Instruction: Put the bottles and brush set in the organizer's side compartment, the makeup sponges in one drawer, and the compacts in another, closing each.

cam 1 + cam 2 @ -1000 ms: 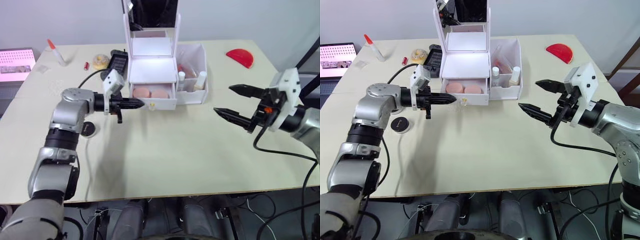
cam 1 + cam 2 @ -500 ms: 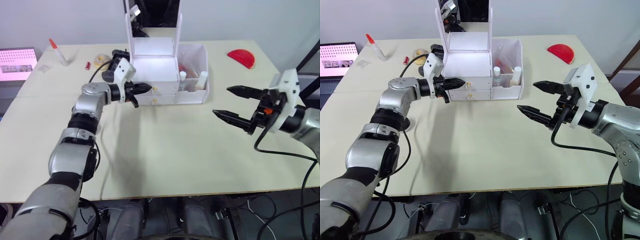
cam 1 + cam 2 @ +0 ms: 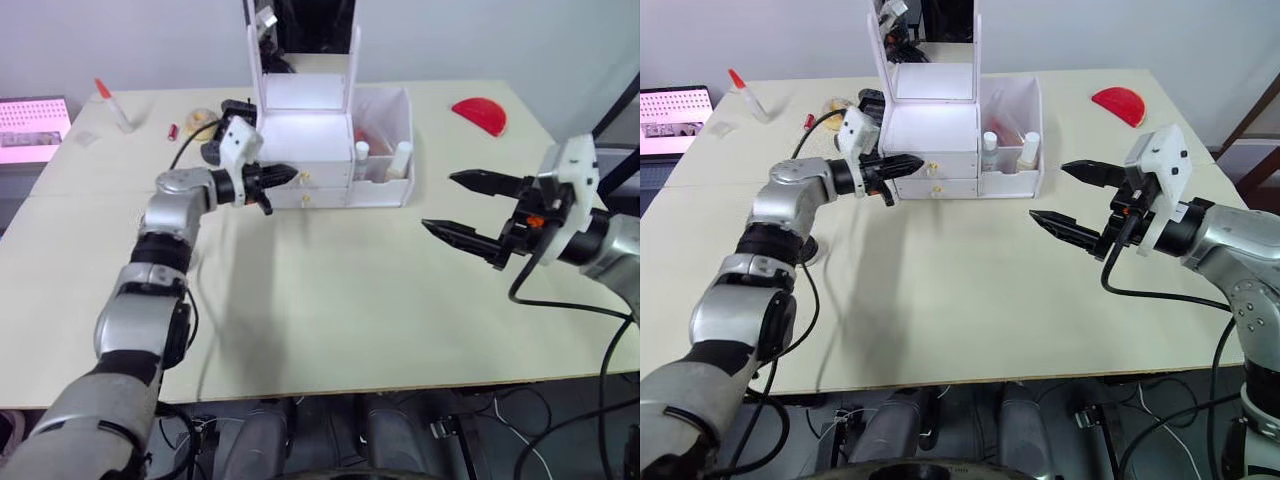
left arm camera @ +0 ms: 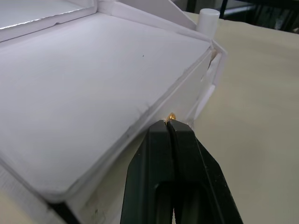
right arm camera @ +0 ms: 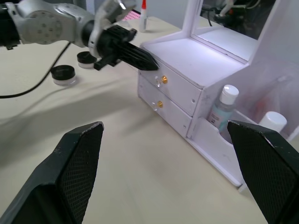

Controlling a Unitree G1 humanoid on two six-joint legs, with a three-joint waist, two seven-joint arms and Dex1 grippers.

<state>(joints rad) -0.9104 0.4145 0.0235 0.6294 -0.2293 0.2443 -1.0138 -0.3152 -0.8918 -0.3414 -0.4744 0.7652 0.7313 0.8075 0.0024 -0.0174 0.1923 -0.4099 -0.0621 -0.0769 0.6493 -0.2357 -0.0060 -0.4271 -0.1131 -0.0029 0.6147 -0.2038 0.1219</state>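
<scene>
Left eye view recorded the drawer that stood open a second earlier, showing the two pink makeup sponges, now pushed flush with the organizer (image 3: 330,150), both drawer fronts level. The left pincer (image 3: 283,176) was pressed shut, tips at the upper drawer's gold knob (image 5: 164,80), having advanced from clear of the box to its front. The right pincer (image 3: 465,205) remained spread wide over the surface (image 3: 330,300), well apart from the box, holding nothing. The bottles (image 3: 989,143) stood in the side compartment (image 3: 1020,110). Two compacts (image 5: 63,73) lay on the surface by the left arm. Judgement: the sponge drawer is finished; the compacts come next
</scene>
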